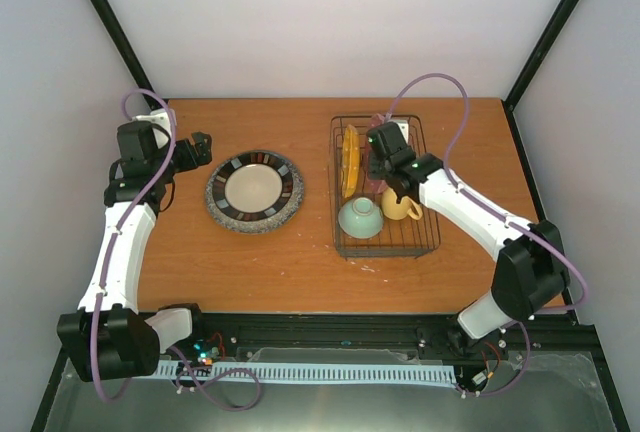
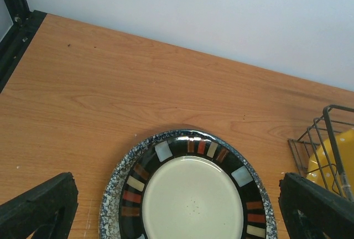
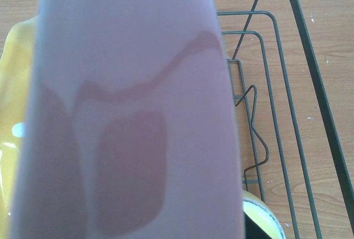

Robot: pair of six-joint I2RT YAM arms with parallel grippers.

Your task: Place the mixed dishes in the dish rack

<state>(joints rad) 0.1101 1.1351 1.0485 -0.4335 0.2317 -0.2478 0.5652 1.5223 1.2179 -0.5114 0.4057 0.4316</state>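
The dark-rimmed cream-centred plate lies on the large grey speckled plate on the table, left of centre. My left gripper stands open above the table, to the left of them. The black wire dish rack holds the orange dotted plate on edge, the pale green bowl and the yellow mug. My right gripper is above the rack, shut on a pale pink plate that hides its fingers.
The rack's near corner and the orange plate show at the right of the left wrist view. Bare wood lies between the stacked plates and the rack. White walls and black frame posts close the table's back and sides.
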